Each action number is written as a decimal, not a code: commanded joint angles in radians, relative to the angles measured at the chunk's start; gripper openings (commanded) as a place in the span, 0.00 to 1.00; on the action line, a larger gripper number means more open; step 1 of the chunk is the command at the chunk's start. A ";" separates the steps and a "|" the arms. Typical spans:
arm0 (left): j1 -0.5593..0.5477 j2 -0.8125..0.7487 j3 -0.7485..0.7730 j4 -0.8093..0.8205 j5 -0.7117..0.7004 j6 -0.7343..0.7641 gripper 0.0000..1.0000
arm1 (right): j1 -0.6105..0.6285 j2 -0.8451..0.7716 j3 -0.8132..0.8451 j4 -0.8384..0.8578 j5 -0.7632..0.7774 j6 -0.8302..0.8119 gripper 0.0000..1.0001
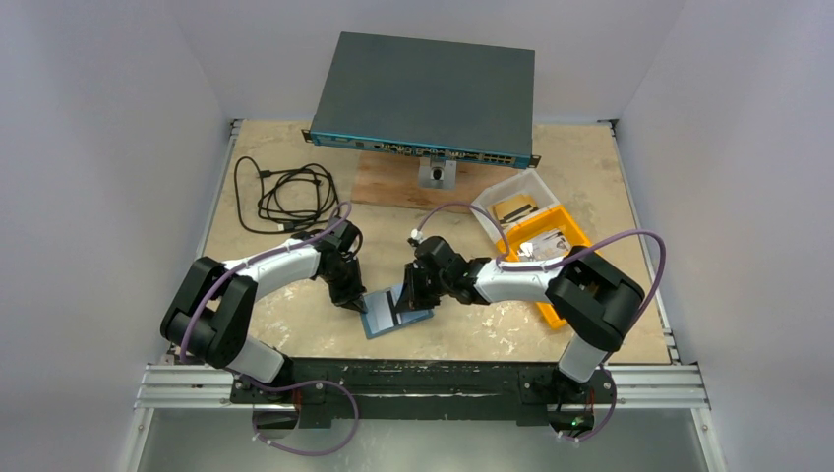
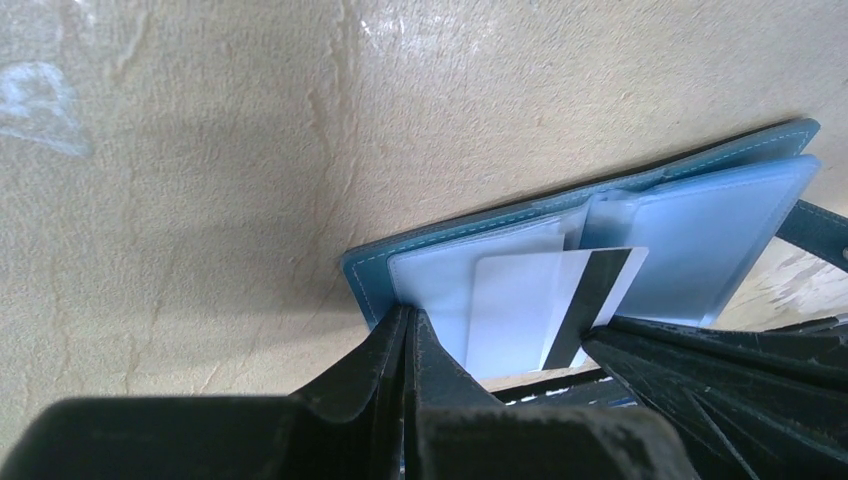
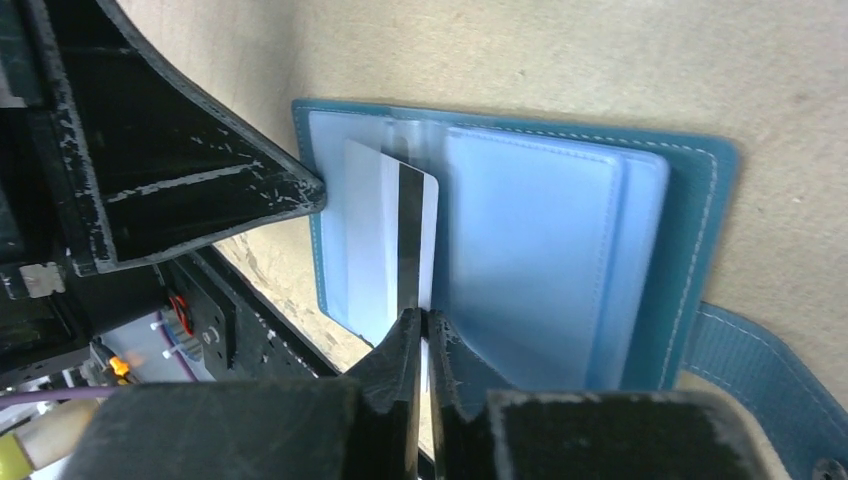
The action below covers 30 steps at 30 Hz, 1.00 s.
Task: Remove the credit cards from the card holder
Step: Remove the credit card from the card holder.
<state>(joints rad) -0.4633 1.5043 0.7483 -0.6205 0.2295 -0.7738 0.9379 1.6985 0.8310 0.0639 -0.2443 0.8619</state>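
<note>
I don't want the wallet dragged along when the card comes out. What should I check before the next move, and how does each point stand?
1. Right claw shut on the credit card: ok, its fingers meet on the card's near edge.
2. Left claw clamping the card holder: ok, shut on its edge.
3. Card holder lying open on the table: ok.
4. Card wholly drawn out of the holder: not ok, most of it overlaps the holder.
5. More cards left inside: cannot tell.
</note>
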 commanded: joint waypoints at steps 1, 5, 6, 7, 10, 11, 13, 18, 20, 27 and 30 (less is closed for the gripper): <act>0.020 0.039 -0.017 0.008 -0.151 0.041 0.00 | -0.017 -0.042 -0.037 0.034 0.010 0.005 0.07; 0.019 0.047 -0.016 0.015 -0.141 0.041 0.00 | -0.026 0.002 -0.039 0.097 -0.065 0.011 0.25; 0.020 0.047 -0.015 0.015 -0.139 0.041 0.00 | -0.027 0.018 -0.040 0.115 -0.077 0.015 0.26; 0.020 0.047 -0.016 0.017 -0.137 0.040 0.00 | -0.028 0.029 -0.040 0.125 -0.086 0.020 0.27; 0.020 0.045 -0.018 0.018 -0.134 0.041 0.00 | -0.030 0.052 -0.044 0.149 -0.109 0.033 0.27; 0.020 0.046 -0.018 0.018 -0.134 0.041 0.00 | -0.031 0.059 -0.043 0.153 -0.114 0.037 0.28; 0.020 0.046 -0.018 0.022 -0.130 0.042 0.00 | -0.034 0.068 -0.045 0.158 -0.116 0.040 0.28; 0.018 0.033 -0.018 0.028 -0.111 0.044 0.00 | -0.042 0.077 -0.056 0.163 -0.118 0.046 0.27; 0.017 -0.001 -0.020 0.036 -0.095 0.045 0.00 | -0.044 0.076 -0.061 0.163 -0.115 0.048 0.26; 0.008 -0.149 0.017 0.012 -0.058 0.063 0.05 | -0.051 0.087 -0.070 0.167 -0.117 0.050 0.23; 0.004 -0.193 0.026 0.019 -0.026 0.068 0.06 | -0.051 0.091 -0.069 0.171 -0.119 0.052 0.23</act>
<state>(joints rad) -0.4583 1.3781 0.7429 -0.6182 0.1944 -0.7368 0.8940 1.7657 0.7773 0.2287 -0.3607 0.9127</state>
